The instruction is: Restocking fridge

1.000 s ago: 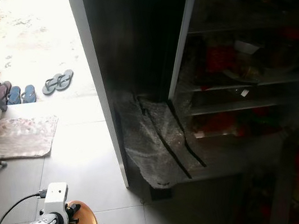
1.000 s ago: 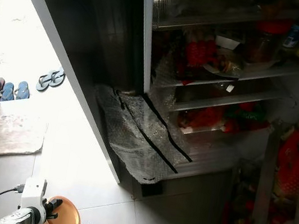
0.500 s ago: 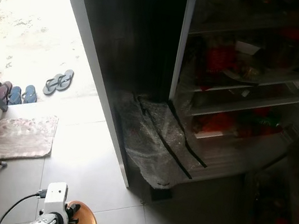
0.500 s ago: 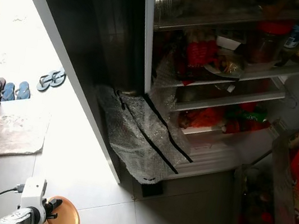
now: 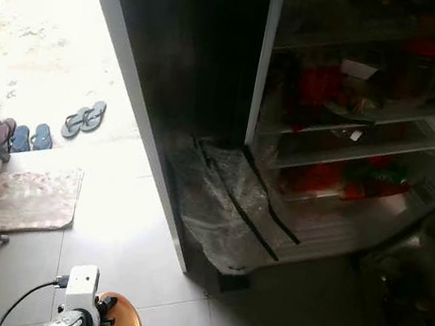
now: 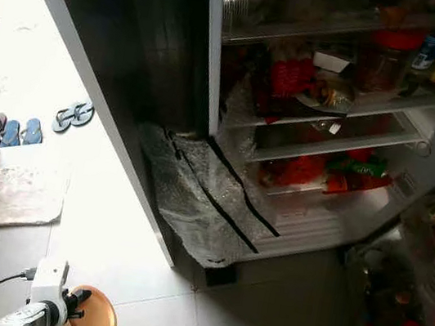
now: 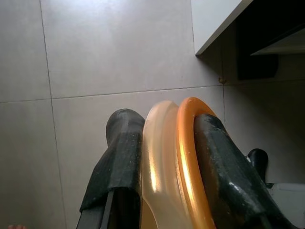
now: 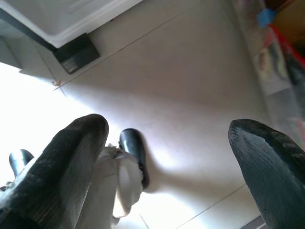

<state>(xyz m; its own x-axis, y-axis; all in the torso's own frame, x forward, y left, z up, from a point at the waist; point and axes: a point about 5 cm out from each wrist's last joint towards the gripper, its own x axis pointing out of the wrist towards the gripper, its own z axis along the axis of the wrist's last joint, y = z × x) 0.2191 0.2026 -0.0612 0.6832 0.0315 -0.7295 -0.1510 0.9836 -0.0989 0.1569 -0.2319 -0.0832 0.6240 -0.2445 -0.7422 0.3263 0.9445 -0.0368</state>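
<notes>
Open fridge (image 6: 308,111), stocked shelves, orange plate (image 7: 183,162)

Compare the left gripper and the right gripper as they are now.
The left gripper is shut on the rim of an orange plate; the right gripper is open and holds nothing. The left one's fingers sit close together, the right one's far apart. Both hang low over the grey tiled floor.

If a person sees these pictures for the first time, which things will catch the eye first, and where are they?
The open fridge stands ahead on the right, its shelves packed with red packets and jars. To the left, bright daylight falls through a doorway onto sandals and a mat. Low at the left, the left gripper is shut on an orange bowl, while the right gripper hangs open over the floor.
</notes>
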